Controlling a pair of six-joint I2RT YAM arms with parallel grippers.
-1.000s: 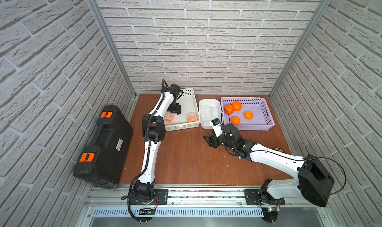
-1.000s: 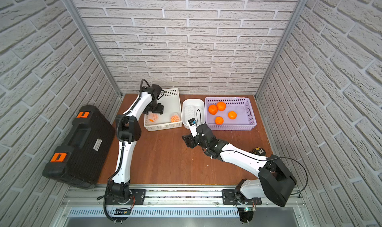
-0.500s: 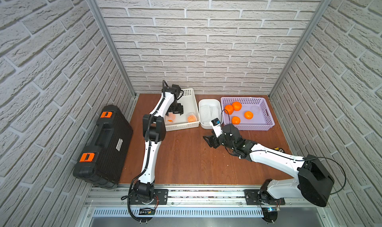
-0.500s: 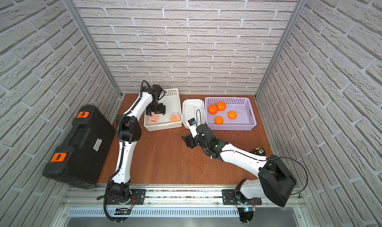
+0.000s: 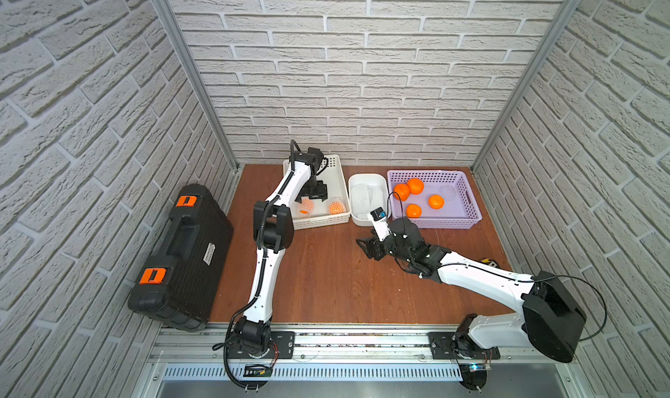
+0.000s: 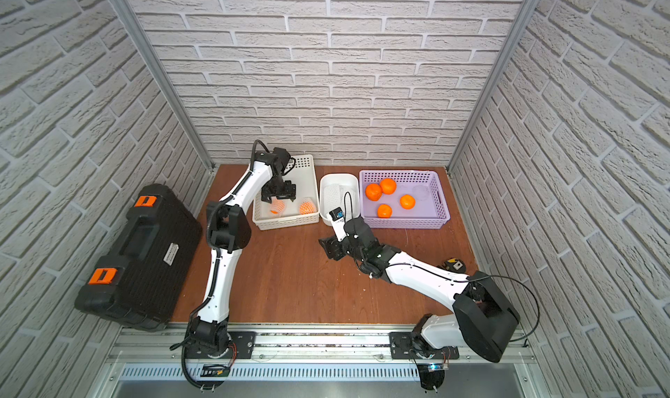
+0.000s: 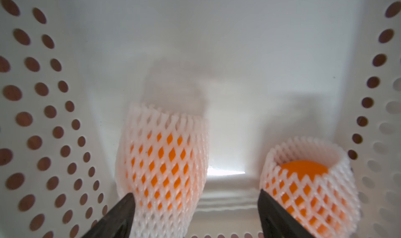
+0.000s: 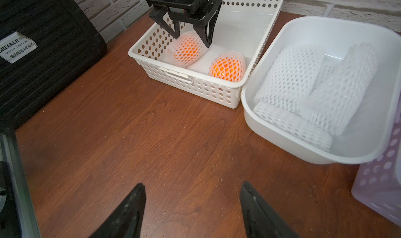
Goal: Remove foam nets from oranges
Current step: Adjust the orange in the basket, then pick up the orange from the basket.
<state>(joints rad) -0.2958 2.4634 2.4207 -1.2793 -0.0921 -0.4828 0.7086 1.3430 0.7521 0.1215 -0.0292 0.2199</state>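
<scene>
Two oranges still in white foam nets lie in the white perforated basket (image 5: 337, 167). My left gripper (image 7: 195, 199) is open, reaching down into that basket. One netted orange (image 7: 162, 161) sits between its fingers, close to one finger (image 7: 128, 204). The second netted orange (image 7: 303, 182) lies just outside the other finger (image 7: 267, 204). Both show in the right wrist view, one under the left gripper (image 8: 186, 50), one beside it (image 8: 227, 67). My right gripper (image 8: 192, 189) hangs open over bare table, holding nothing. Several bare oranges (image 5: 415, 185) lie in the purple basket (image 5: 467, 196).
A white tub (image 8: 271, 139) between the two baskets holds several empty foam nets (image 8: 293, 78). A black case (image 5: 181, 254) with orange latches lies at the left. A small black and yellow item (image 6: 453, 263) sits by the right arm. Brick walls close in three sides.
My left gripper has shifted slightly inside the white basket, down over the netted orange. The right arm has stayed still.
</scene>
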